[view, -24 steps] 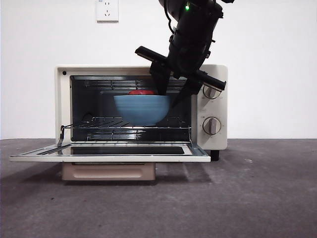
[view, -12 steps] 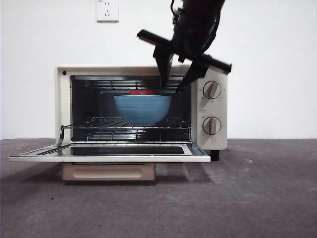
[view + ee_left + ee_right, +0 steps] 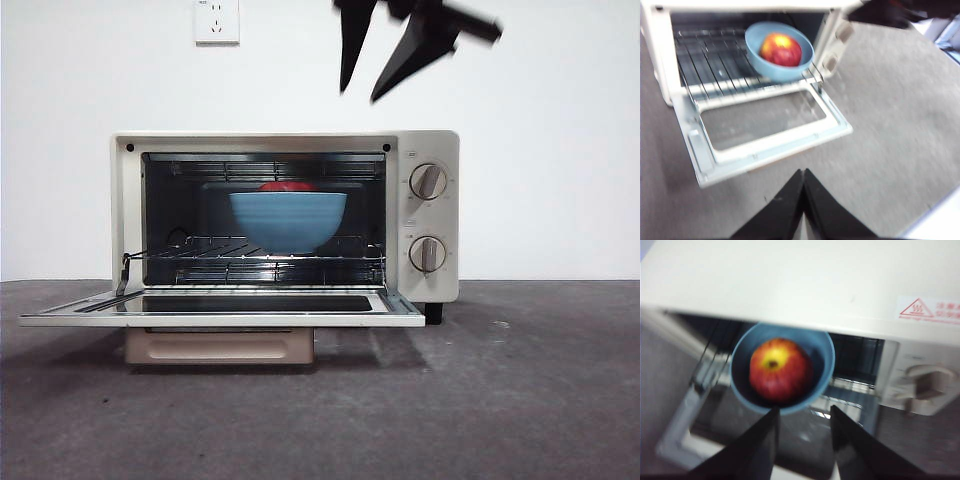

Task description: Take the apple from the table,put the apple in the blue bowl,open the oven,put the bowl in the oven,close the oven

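Currently the apple [image 3: 779, 370] is seated in the bowl [image 3: 288, 221] on the open oven [image 3: 433, 215] rack, right gripper [image 3: 362, 95] held above with jaws spread, left gripper [image 3: 803, 173] pinched closed on nothing.

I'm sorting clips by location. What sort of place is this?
Probably a lab or test room staged as a kitchen: a toaster oven stands on a bare grey table against a plain white wall with one socket.

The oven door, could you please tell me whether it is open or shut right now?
Open: the oven door lies folded down flat, showing the blue bowl with the apple on the rack.
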